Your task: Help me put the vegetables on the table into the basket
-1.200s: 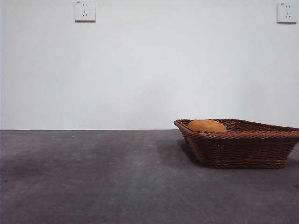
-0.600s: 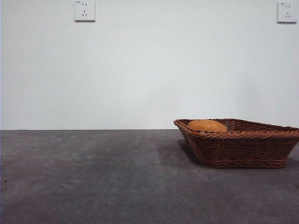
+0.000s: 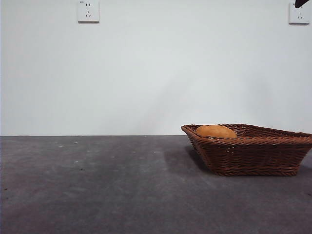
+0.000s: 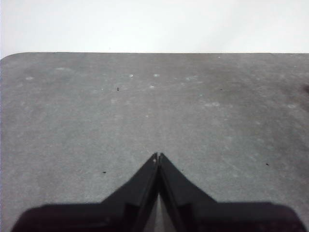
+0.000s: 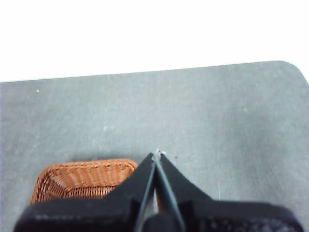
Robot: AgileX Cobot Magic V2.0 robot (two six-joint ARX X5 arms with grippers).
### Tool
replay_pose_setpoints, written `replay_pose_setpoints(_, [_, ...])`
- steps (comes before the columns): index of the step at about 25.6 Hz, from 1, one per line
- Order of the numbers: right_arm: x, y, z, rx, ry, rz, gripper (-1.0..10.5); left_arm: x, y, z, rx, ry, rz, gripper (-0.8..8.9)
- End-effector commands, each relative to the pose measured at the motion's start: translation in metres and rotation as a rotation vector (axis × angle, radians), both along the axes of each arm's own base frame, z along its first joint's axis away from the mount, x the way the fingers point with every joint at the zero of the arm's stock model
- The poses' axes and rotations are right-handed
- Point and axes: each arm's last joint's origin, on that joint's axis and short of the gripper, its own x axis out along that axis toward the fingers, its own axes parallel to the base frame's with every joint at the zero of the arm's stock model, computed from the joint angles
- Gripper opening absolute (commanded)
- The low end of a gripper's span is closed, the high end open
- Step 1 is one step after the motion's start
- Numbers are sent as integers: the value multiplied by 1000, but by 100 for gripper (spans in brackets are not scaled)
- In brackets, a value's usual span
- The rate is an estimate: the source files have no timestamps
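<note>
We take the basket [image 3: 253, 148] as our landmark: it sits on the table [image 3: 107, 185], toward the right side of the front view. Inside it, near its left end, we see the bread roll [image 3: 216, 131] showing above the rim. On the wall behind, one socket [image 3: 88, 10] is high and far left of the basket, another socket [image 3: 299, 12] high above its right end. We see the right gripper [image 5: 157, 155] above the table just beside the basket's corner [image 5: 82, 179]. The left gripper [image 4: 158, 157] is over bare table.
</note>
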Motion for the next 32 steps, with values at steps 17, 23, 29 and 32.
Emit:
replay_pose_setpoints(17, [4, 0, -6, -8, 18, -10, 1, 1, 0, -4, -11, 15, 4, -3])
replay_pose_setpoints(23, [-31, 0, 12, -32, -33, -53, 1, 1, 0, -4, -11, 21, 4, -3])
replay_pose_setpoints(29, [-109, 9, 10, -29, -308, -24, 1, 1, 0, -4, -12, 21, 4, -3])
replay_pose_setpoints(32, [-147, 9, -9, -27, -440, -26, 1, 1, 0, -4, -12, 23, 4, -3])
